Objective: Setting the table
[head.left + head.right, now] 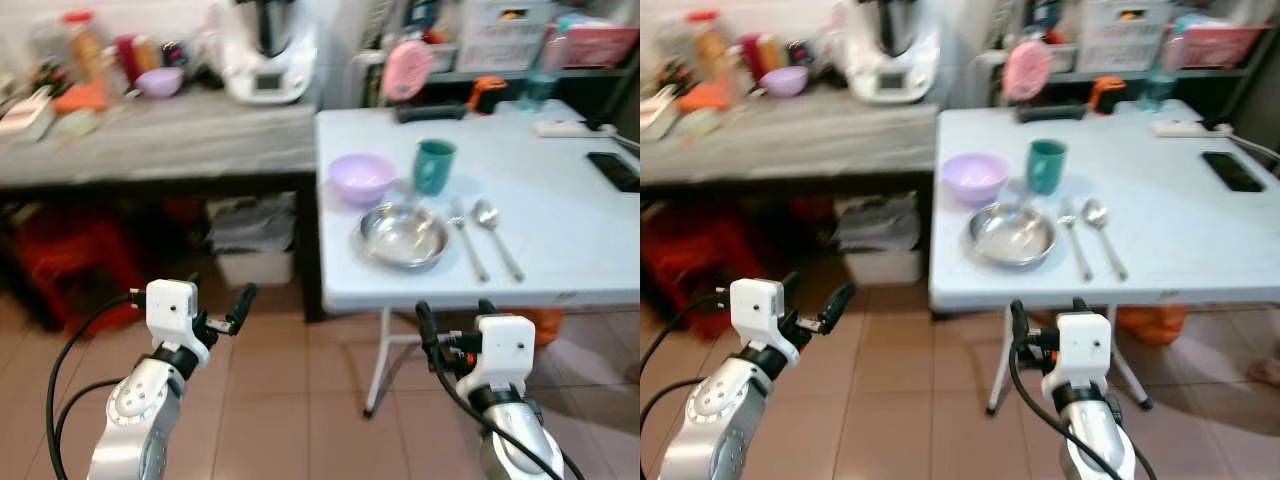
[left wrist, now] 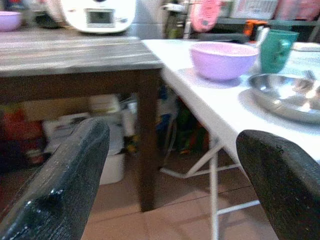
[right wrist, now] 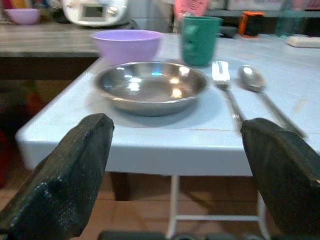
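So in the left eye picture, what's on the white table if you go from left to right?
Purple bowl → metal plate → fork → spoon → black phone at the right edge.

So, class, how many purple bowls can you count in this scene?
2. One purple bowl sits on the white table, just behind the steel plate and left of the green mug. A second purple bowl stands on the grey counter among clutter, which may hide others.
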Motion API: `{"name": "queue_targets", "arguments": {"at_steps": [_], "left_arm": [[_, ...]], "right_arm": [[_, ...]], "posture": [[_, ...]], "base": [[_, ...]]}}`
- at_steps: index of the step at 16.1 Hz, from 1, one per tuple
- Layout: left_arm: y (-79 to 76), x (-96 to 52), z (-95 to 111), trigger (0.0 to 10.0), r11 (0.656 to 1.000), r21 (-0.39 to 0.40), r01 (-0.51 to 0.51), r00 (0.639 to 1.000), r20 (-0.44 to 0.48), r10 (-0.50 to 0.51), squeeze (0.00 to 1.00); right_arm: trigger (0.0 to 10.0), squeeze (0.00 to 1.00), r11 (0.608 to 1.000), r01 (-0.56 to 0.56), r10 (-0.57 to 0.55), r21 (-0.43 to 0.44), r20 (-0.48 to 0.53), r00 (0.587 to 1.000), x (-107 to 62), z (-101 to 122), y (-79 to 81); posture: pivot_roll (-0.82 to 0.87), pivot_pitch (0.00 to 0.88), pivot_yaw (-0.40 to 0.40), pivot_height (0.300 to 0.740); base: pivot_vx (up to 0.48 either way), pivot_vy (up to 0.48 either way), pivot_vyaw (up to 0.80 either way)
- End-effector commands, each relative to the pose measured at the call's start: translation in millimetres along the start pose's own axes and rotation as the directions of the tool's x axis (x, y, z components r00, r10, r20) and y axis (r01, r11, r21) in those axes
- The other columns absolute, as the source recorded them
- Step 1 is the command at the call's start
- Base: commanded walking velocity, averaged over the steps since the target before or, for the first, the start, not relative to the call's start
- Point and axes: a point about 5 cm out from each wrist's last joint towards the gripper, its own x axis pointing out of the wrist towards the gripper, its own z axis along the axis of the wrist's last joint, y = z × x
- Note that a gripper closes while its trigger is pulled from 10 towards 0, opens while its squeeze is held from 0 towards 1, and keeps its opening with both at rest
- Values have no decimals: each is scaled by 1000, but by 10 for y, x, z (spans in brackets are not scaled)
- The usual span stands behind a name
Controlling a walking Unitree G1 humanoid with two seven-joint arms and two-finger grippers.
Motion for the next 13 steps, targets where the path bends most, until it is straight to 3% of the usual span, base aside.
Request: {"name": "queue_targets", "arguments": {"at_steps": [1, 5, 7, 13], "left_arm": [[-51, 15, 12, 10000, 1000, -5, 15, 1000, 5, -15, 0], [-50, 0, 8, 10000, 1000, -8, 12, 1000, -1, -12, 0], [-1, 0, -6, 10000, 999, -15, -42, 999, -12, 42, 0], [11, -30, -19, 10000, 998, 43, -43, 999, -30, 44, 0]], "right_arm": [[10000, 0, 1000, 2, -2, -16, 11, 1000, -7, 35, -38], [10000, 0, 1000, 2, -2, -18, 10, 1000, -18, 30, -32], [10000, 0, 1000, 3, -3, -20, 8, 1000, -28, 27, -29], [10000, 0, 1000, -6, 6, -28, 16, 1000, -46, 43, -11]], "posture": [[13, 0, 36, 740], [13, 0, 38, 740], [12, 0, 41, 740], [9, 0, 47, 740]], "base": [[458, 0, 0], [457, 0, 0], [0, 0, 0], [0, 0, 0]]}}
